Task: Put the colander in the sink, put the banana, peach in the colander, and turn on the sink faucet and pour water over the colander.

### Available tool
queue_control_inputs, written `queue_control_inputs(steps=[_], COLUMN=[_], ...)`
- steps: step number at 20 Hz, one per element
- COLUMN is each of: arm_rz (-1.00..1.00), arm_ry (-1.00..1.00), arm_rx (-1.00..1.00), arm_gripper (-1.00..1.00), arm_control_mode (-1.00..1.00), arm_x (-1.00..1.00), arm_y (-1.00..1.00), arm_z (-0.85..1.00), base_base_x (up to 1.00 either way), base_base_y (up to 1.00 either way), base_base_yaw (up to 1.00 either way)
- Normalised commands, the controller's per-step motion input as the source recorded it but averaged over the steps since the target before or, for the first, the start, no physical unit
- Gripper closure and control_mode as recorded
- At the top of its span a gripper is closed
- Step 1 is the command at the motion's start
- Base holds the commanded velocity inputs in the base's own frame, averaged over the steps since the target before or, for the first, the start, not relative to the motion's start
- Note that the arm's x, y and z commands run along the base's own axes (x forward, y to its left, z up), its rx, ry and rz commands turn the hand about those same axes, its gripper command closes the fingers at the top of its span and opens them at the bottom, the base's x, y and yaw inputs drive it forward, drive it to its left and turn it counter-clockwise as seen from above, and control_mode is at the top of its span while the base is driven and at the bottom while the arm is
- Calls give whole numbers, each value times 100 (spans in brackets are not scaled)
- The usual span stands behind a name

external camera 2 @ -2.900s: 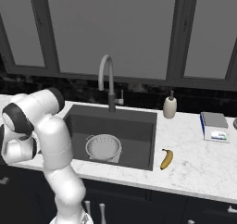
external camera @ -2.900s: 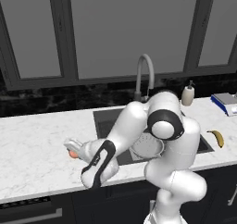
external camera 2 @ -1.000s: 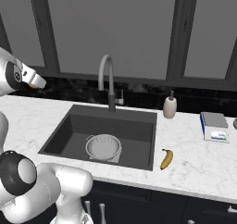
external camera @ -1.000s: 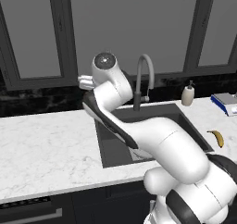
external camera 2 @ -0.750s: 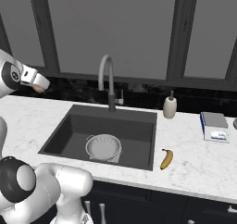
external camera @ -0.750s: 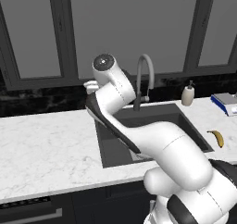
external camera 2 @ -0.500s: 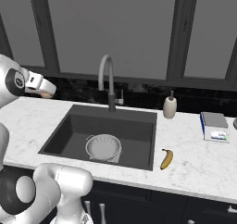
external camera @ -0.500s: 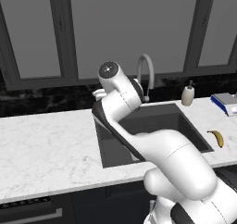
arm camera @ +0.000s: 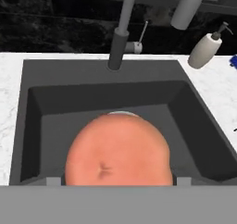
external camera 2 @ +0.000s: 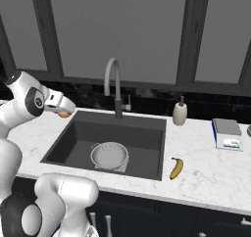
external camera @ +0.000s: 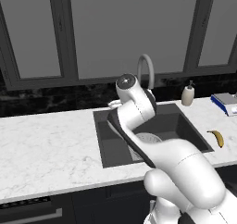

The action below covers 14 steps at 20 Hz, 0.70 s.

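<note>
My gripper (external camera 2: 65,111) is shut on the orange-pink peach (external camera 2: 64,115) and hangs above the back left corner of the dark sink (external camera 2: 147,139). Seen from the hand, the peach (arm camera: 118,151) looms large over the basin (arm camera: 55,126) and covers all but a sliver of the colander's rim (arm camera: 121,112). The light-grey colander (external camera 2: 110,155) stands upright on the basin floor, also in the left base view (external camera: 149,139) behind my arm. On the counter right of the sink lies the yellow banana (external camera 2: 176,168) (external camera: 216,137). The gooseneck faucet (external camera 2: 113,84) (arm camera: 121,38) rises behind the basin.
A beige soap dispenser (external camera 2: 180,112) (arm camera: 206,49) stands at the sink's back right corner. A blue and white box (external camera 2: 225,133) lies on the counter at the far right. Dark windows line the wall behind the marble counter (external camera: 46,144).
My arm has swung from the left counter, where the peach lay, up and across toward the sink. The hand with the peach has come lower and further right, over the basin's corner.
</note>
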Motion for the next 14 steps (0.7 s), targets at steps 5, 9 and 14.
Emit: queue_control_inputs(steps=[5, 9, 14], arm_rz=[0, 0, 0], arm_ry=[13, 9, 6], arm_rx=[0, 0, -2], arm_gripper=[100, 100, 100], arm_control_mode=[-100, -100, -100], arm_x=[8, 15, 24], arm_y=[-2, -10, -31], arm_z=[-49, -54, -58], base_base_x=[0, 0, 0], base_base_y=[0, 0, 0], base_base_yaw=[0, 0, 0])
